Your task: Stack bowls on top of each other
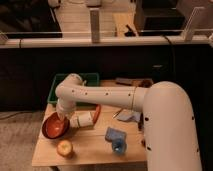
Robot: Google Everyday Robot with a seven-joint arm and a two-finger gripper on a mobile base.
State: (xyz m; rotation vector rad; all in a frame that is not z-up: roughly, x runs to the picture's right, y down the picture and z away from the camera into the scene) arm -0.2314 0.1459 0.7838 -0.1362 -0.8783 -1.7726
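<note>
Hovering at lower left, the gripper (64, 119) sits over one bowl (52, 129) on the counter (95, 145); its hold cannot be told.

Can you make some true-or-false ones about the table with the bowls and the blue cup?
1. A reddish bowl sits on the table. True.
2. The blue cup is inside that bowl. False: it stands on the table, apart from the bowl.
3. A green tray is at the table's back. True.
4. The gripper hangs high above everything. False: it is low over the table, its fingers over the bowl.
5. The round fruit lies in the tray. False: it lies on the table in front of the bowl.
</note>
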